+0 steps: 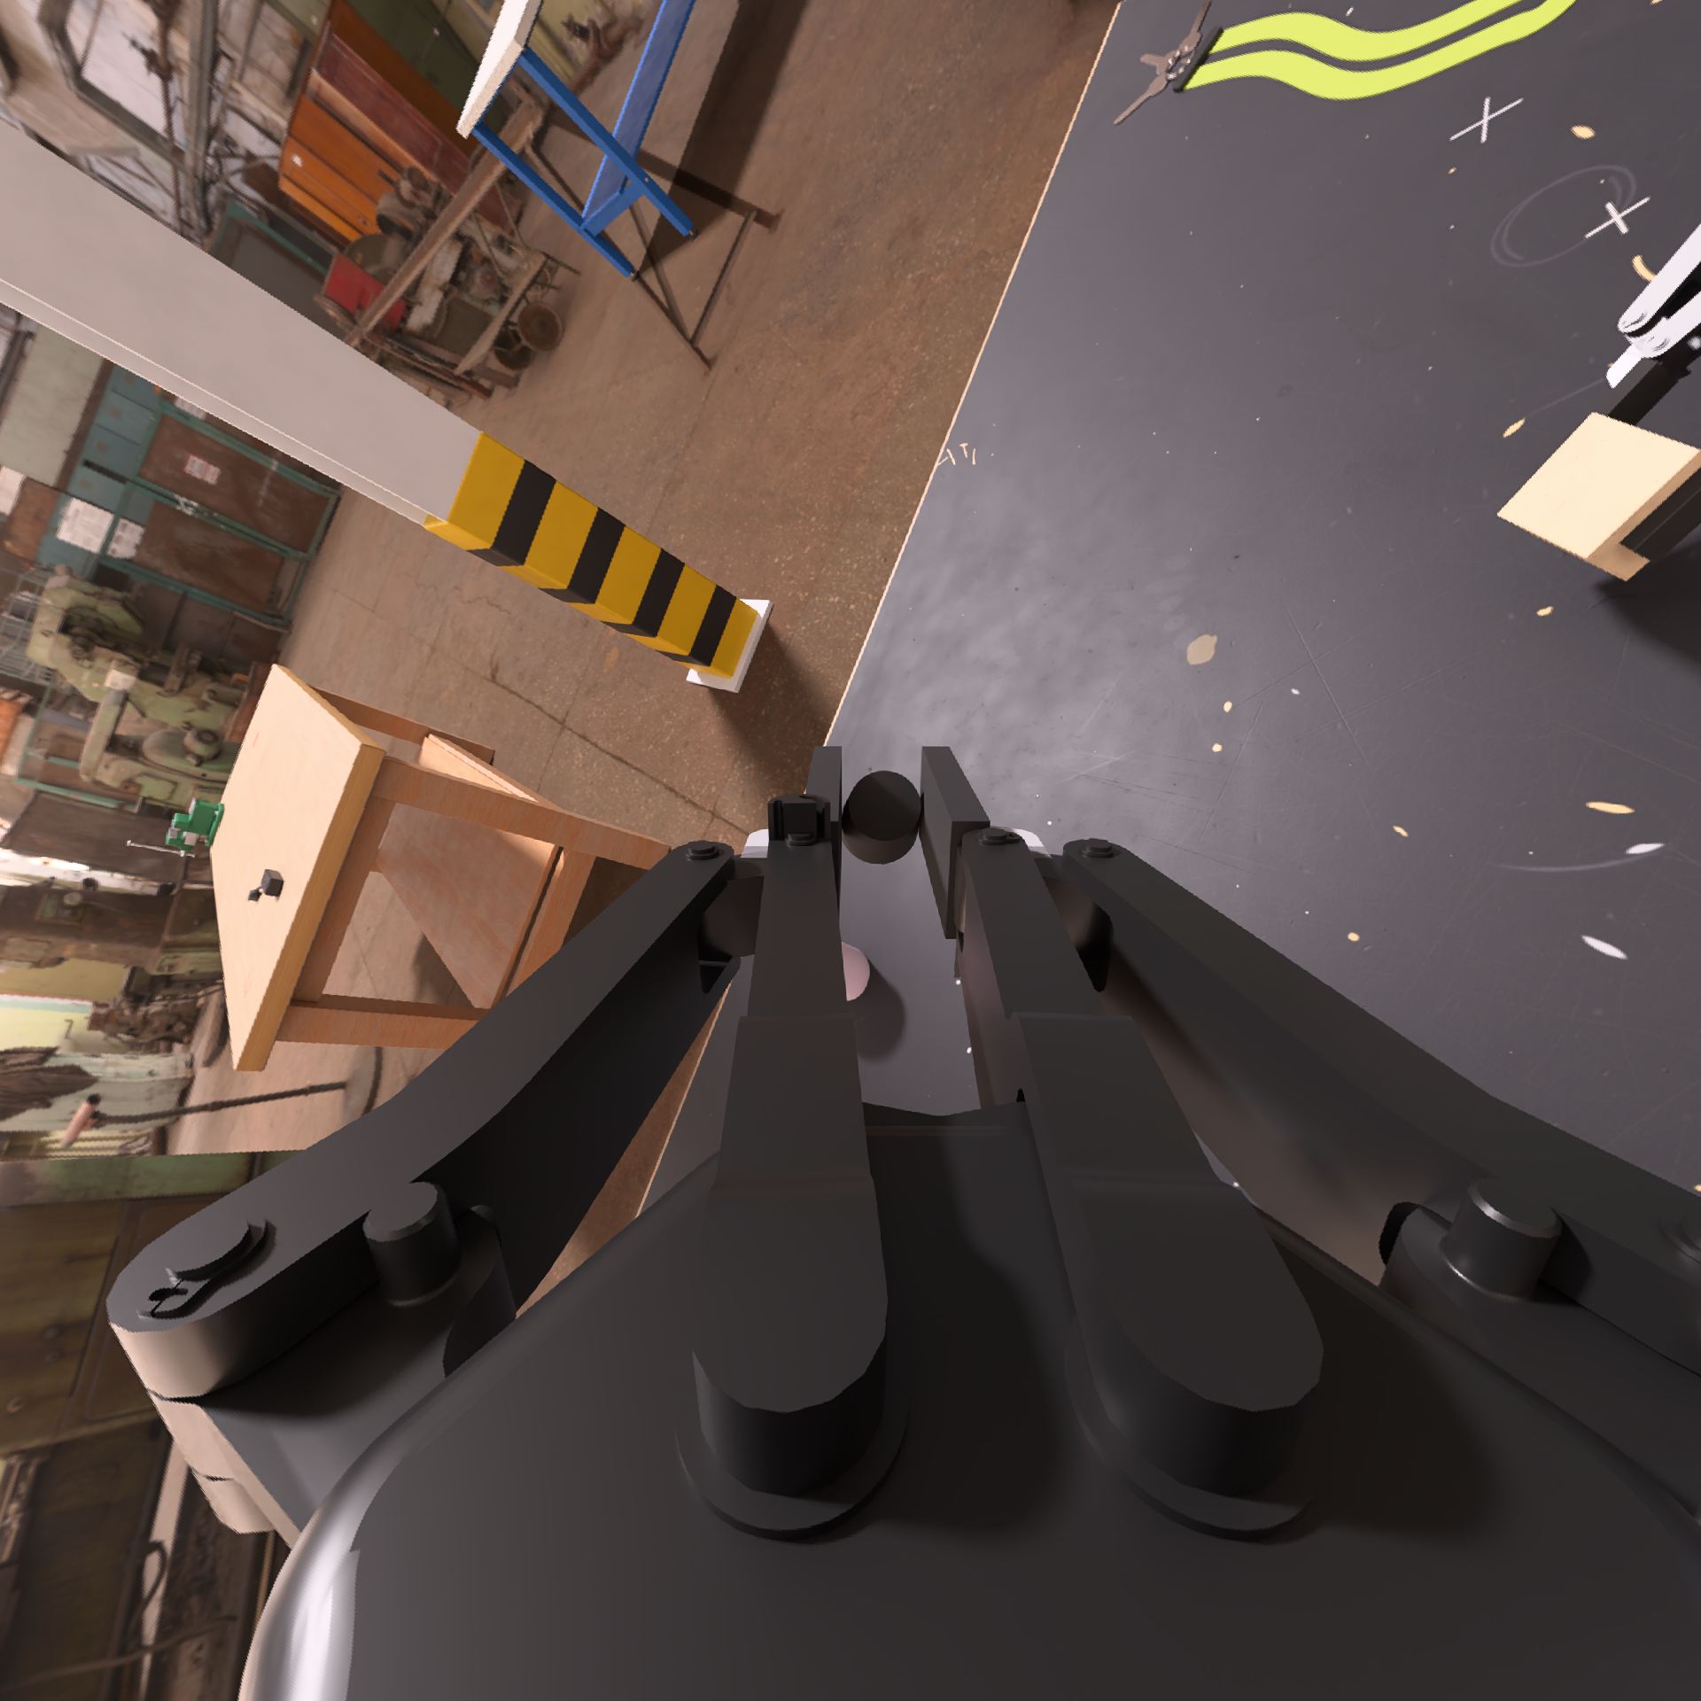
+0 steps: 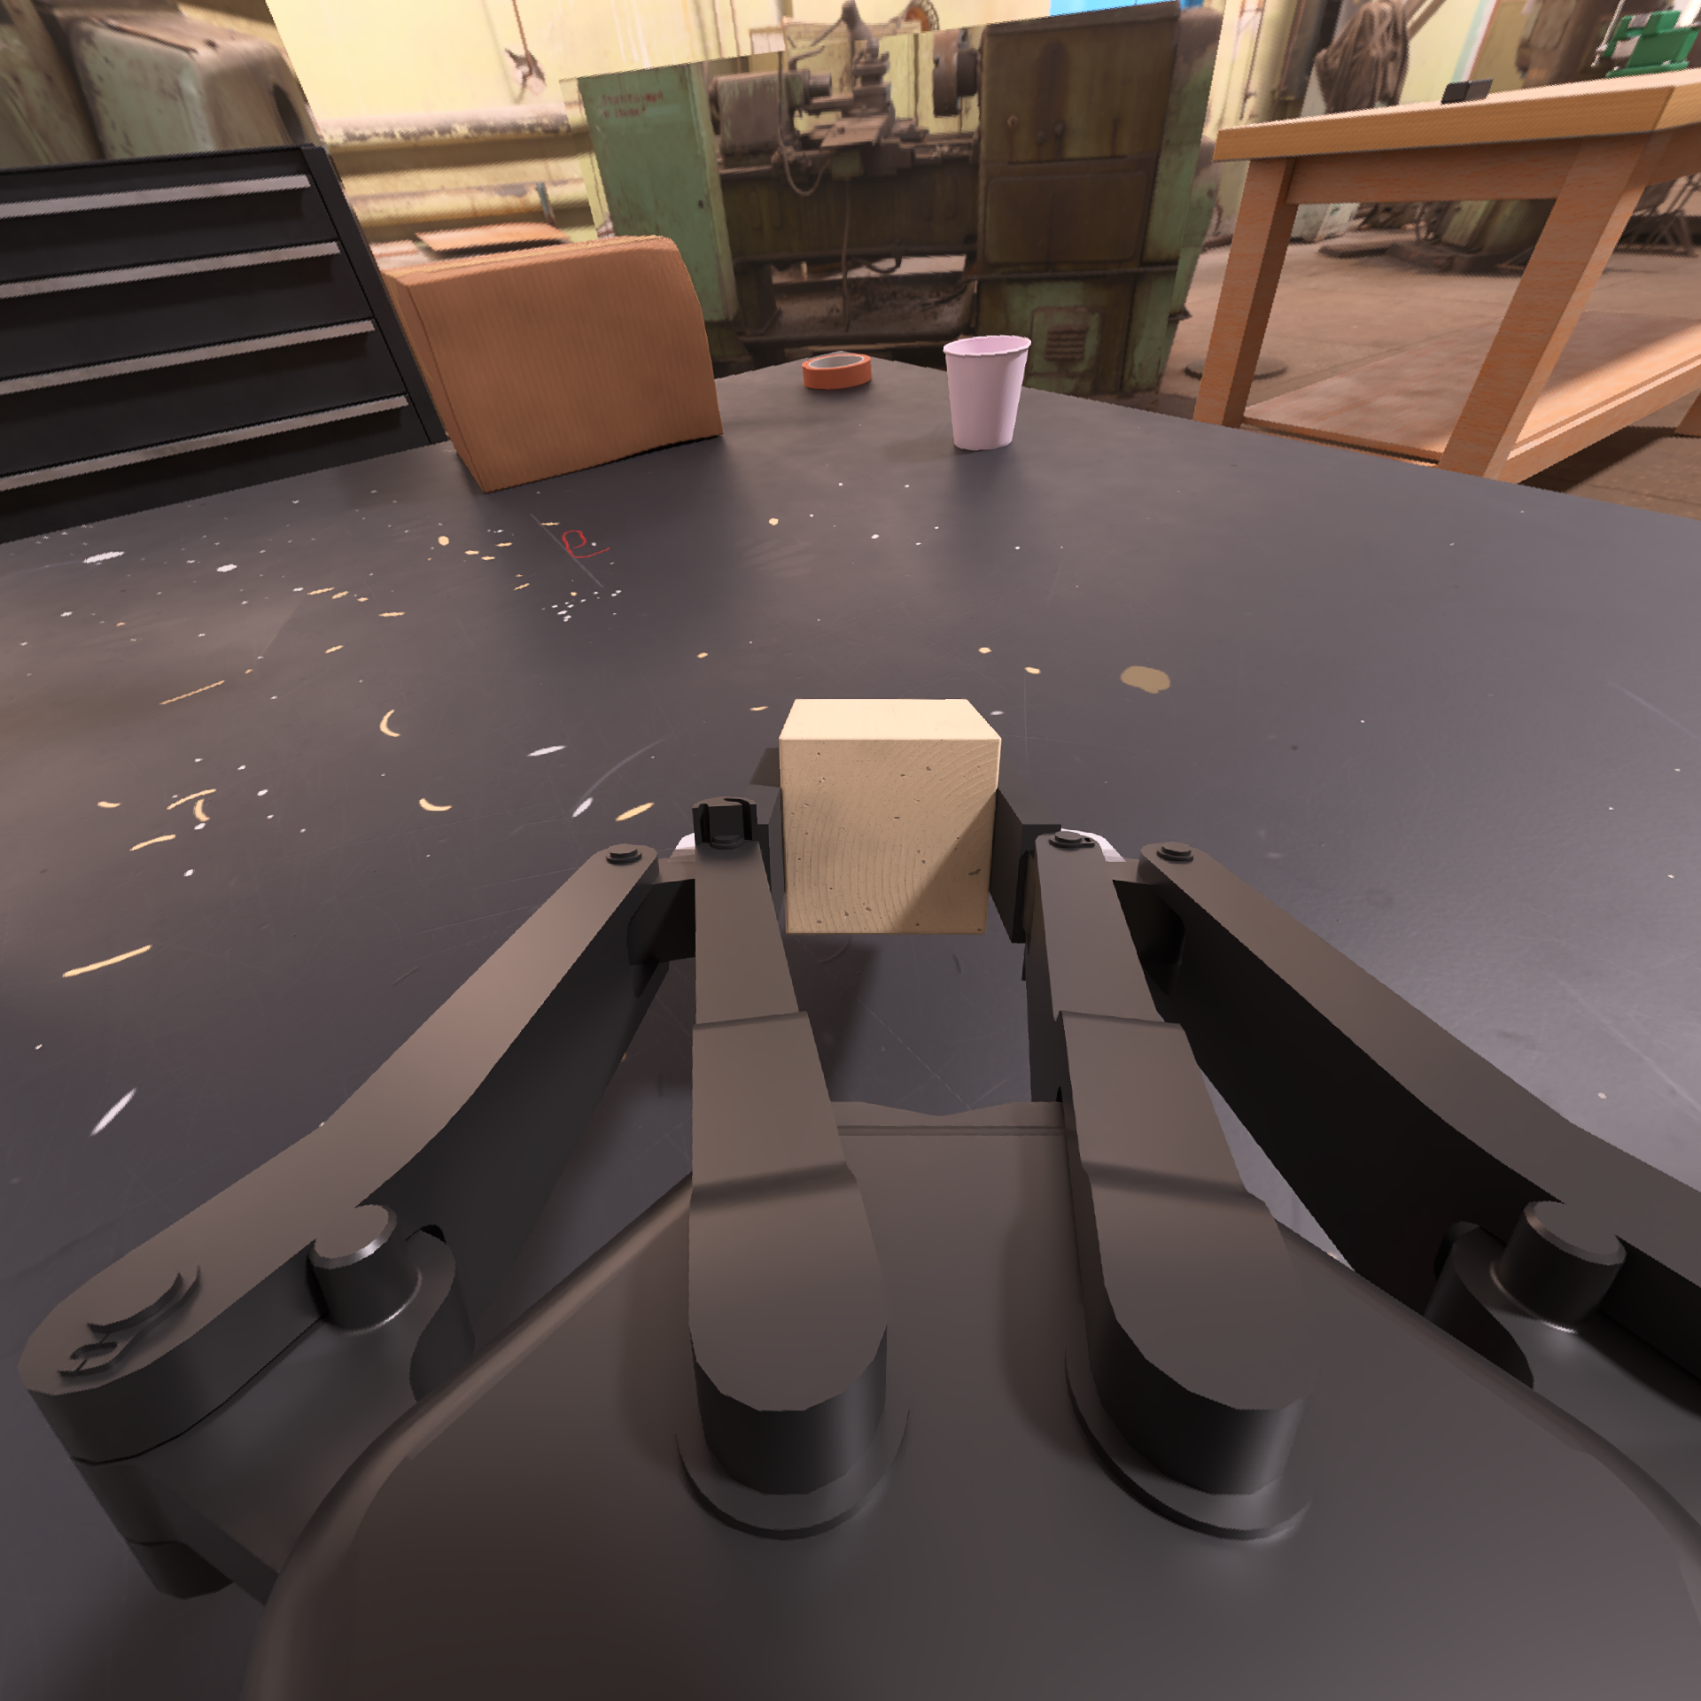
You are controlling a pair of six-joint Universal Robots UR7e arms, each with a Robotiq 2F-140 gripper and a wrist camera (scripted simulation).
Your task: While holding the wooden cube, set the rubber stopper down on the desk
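Gripping a grainy wooden cube (image 2: 888,819) and round black rubber stopper (image 1: 882,815).

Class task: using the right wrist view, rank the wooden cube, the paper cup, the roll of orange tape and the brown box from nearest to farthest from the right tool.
1. Wooden cube: gripped in the right tool.
2. Brown box: far left.
3. Paper cup: far right.
4. Orange tape: desk's far edge, behind and to the left of the cup.
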